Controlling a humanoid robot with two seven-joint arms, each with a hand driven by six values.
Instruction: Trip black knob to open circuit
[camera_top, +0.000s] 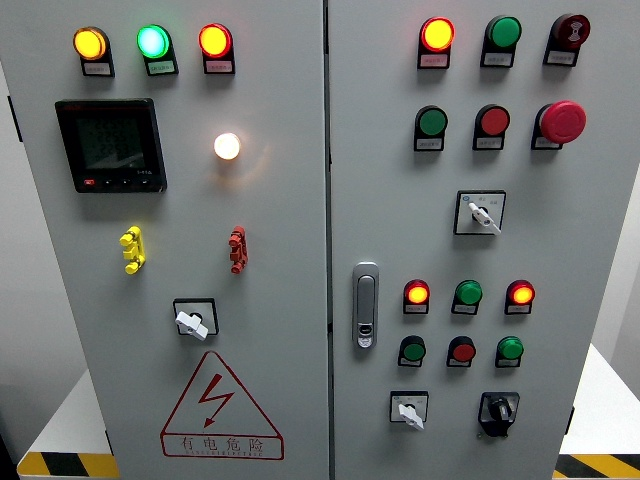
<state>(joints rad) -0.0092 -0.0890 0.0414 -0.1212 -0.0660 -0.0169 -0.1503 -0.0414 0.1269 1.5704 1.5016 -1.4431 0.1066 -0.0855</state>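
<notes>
Head view. The black knob (498, 412) is mounted at the lower right corner of the right-hand cabinet door (590, 230), just right of a white-handled selector switch (409, 411) and below the row of small green and red push buttons (461, 350). Its grip stands roughly upright, tilted slightly.

Task status: not started, judging by this view. Several indicator lamps (437, 34) are lit and nothing touches the knob. The full sequence is left: reach, grasp, rotate to the tripped position.

Hand position: neither the left nor the right hand appears in the frame, so their state cannot be told. The relation of the knob to either hand cannot be given; the knob lies low and right of the door handle (365, 305).
</notes>
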